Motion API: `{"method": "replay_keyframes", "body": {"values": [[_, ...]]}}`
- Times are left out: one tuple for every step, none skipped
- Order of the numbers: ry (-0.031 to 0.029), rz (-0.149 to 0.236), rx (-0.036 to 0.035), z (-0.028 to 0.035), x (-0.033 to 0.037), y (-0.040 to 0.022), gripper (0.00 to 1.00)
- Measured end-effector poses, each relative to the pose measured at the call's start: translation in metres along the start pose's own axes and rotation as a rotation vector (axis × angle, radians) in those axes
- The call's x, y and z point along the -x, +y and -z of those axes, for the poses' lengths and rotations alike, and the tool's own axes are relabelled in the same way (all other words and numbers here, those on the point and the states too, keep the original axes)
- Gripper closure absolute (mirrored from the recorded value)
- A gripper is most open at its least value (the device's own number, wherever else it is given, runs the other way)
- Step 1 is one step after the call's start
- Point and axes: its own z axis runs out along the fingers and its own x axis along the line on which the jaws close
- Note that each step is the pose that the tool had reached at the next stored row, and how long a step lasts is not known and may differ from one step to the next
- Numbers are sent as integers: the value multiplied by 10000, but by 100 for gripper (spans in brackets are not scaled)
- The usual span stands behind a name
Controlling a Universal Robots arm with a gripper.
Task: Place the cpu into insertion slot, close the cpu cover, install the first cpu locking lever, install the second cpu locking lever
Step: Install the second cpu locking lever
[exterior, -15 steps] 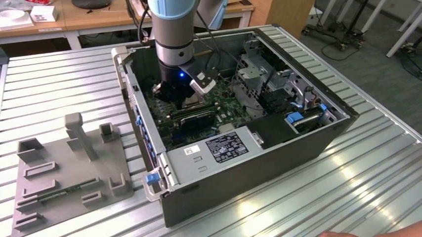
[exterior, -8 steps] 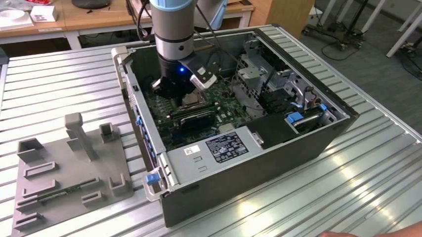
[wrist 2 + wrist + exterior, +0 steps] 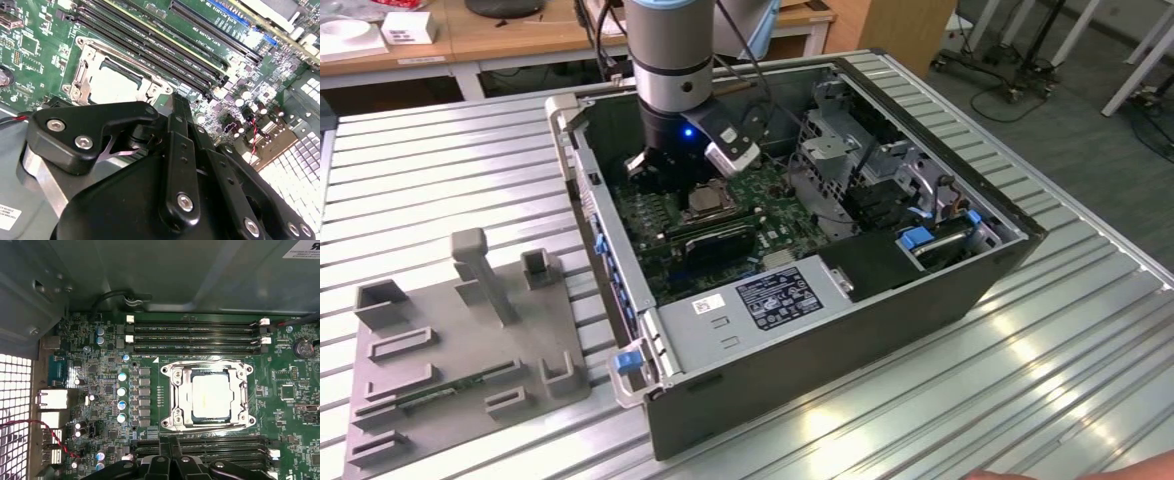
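The cpu (image 3: 212,396), a small square chip with a pale metal top, lies flat in the insertion slot (image 3: 196,412) on the green motherboard. The cpu cover (image 3: 176,390), a silvery frame, lies down over it, and the chip shows through its cut-out. In the second wrist view the same cpu (image 3: 114,85) sits just beyond my gripper (image 3: 180,107). My gripper (image 3: 170,442) hovers beside the socket over the memory slots, its fingers together with nothing between them. In the exterior view my gripper (image 3: 680,190) reaches down into the open case beside the socket (image 3: 710,203). I cannot tell whether the locking levers are latched.
Long black memory slots (image 3: 195,332) flank the socket on both sides. The case walls (image 3: 600,230), a grey drive cage (image 3: 834,150) and the power supply (image 3: 761,300) hem in the board. A grey fixture plate (image 3: 454,350) lies on the ribbed table at the exterior view's left.
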Motion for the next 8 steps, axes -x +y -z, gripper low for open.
{"method": "replay_keyframes", "body": {"values": [[0, 0, 0, 0, 0, 0, 89], [1, 0, -1, 1, 0, 0, 89], [2, 0, -2, 2, 0, 0, 89], [3, 1, -3, 2, 3, 0, 89], [3, 1, -4, 2, 8, 0, 89], [3, -2, -3, 1, 15, 0, 89], [1, -11, -4, 0, 26, 1, 89], [0, -20, -4, -3, 42, 1, 89]]}}
